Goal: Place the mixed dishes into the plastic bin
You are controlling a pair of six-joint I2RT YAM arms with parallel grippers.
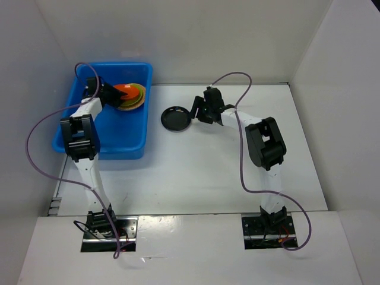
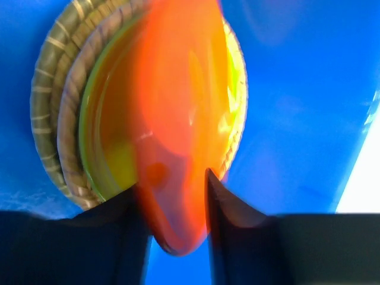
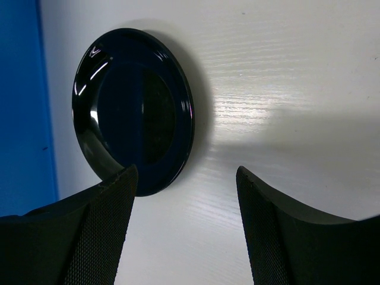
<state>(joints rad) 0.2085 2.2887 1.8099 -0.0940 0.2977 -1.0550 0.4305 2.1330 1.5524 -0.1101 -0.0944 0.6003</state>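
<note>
Upper left: left end effector (image 2: 172,178) releasing round orange plastic plate (image 2: 178,107) above stacked plates (image 2: 53,107) in blue plastic bin (image 1: 127,147); right end effector (image 3: 184,172) spread wide at rim of round black plate (image 3: 133,113) on white bench (image 3: 285,89).

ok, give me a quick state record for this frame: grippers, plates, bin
left gripper: over bin, orange plate between its jaws, blurred; grip unclear
right gripper: open, at the rim of the black plate, not gripping
black plate: flat on table, outside bin
in bin: tan plates and green plate, stacked under the orange plate
left to do: black plate
</note>
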